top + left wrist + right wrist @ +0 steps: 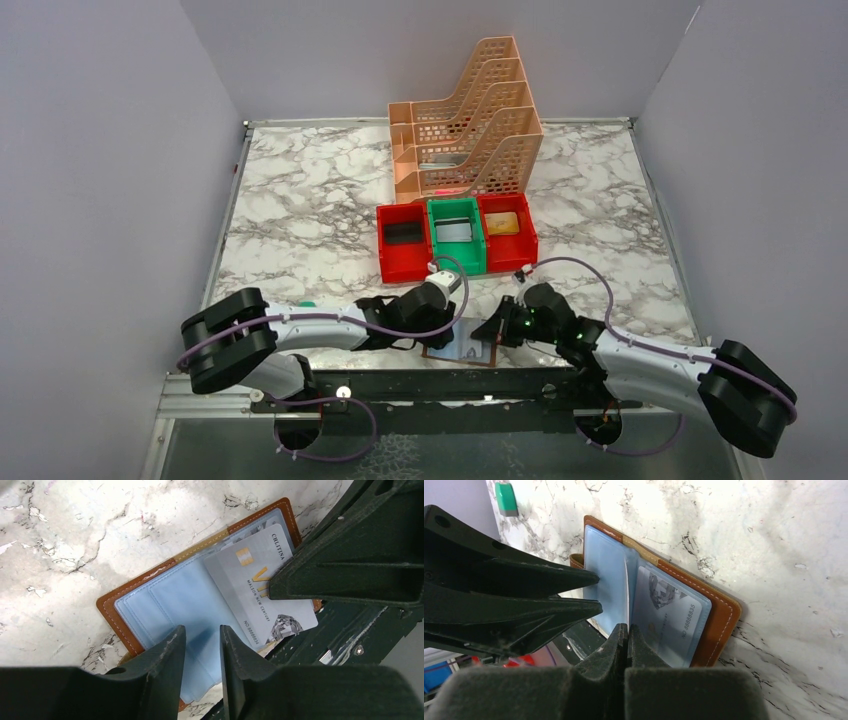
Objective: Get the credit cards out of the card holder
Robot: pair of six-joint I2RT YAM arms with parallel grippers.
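The brown card holder point(165, 600) lies open and flat on the marble table point(300, 210). It is at the 6 o'clock edge of the table, right between the two arms. From above, its long side runs from 9 o'clock to 3 o'clock. The light blue pockets face up.

In the left wrist view the holder's long side runs from 8 o'clock to 2 o'clock. A silver credit card point(245, 580) sits on the 3 o'clock half. Its printed side is up. The card's long side runs from 11 o'clock to 5 o'clock, so it is turned against the holder. Its 5 o'clock end sticks out past the holder's edge, over the dark rail at the table's edge.

The right gripper point(626, 635) has its two fingers pressed tight together, pinching the edge of the card.

The left gripper point(202, 645) has only a narrow gap between its fingers. Its tips are at the blue pocket on the other half of the holder. I cannot tell if they touch it.

At 12 o'clock from the holder stand three small bins in a row: a red bin point(405, 262), a green bin point(458, 262) and another red bin point(507, 250). Behind them is a peach file rack point(470, 130).
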